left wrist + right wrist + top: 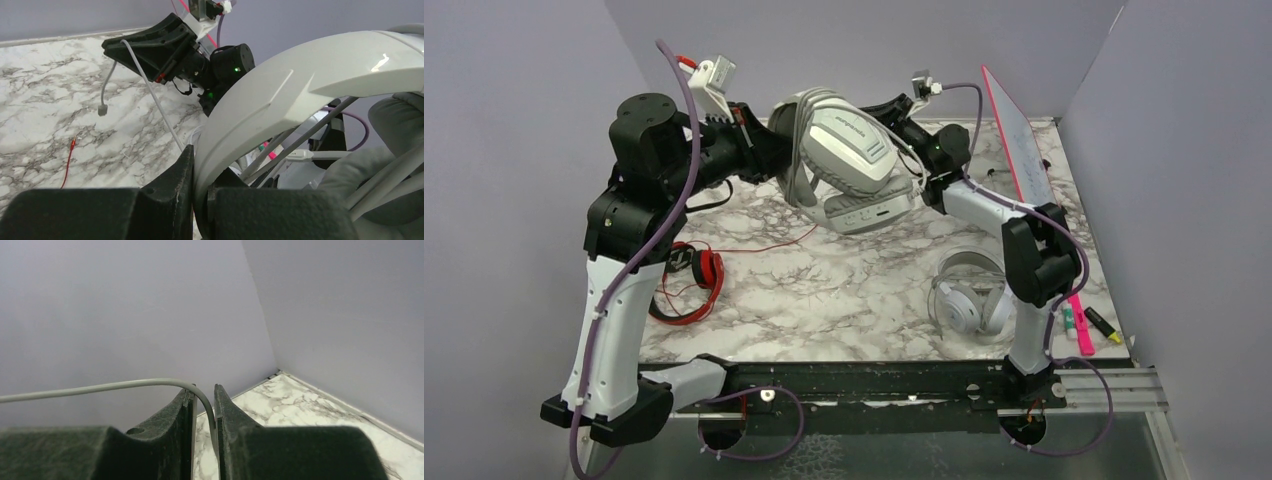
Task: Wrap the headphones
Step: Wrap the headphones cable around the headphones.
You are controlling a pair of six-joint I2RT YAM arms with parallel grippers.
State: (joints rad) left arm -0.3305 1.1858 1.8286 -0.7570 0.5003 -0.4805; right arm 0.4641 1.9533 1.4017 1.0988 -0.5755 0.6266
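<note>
My left gripper (776, 150) is shut on the headband (300, 75) of the light grey headset (849, 165) and holds it up above the back of the table; the jaws pinch the band in the left wrist view (201, 192). Several turns of thin grey cable (305, 135) cross the headset. My right gripper (889, 108) sits just behind the headset, slightly open, with the grey cable (100, 387) between its fingertips (204, 407). The cable's plug end (102, 109) dangles below it. The white-silver headset (969, 295) lies at the front right. The red-and-black headset (696, 272) lies at the left.
A red cable (764, 245) trails from the red headset across the marble tabletop (844, 290). A pink-edged white board (1022, 150) leans at the back right. A pink marker (1082, 332) and a yellow highlighter (1103, 325) lie by the right edge. Purple walls enclose the table.
</note>
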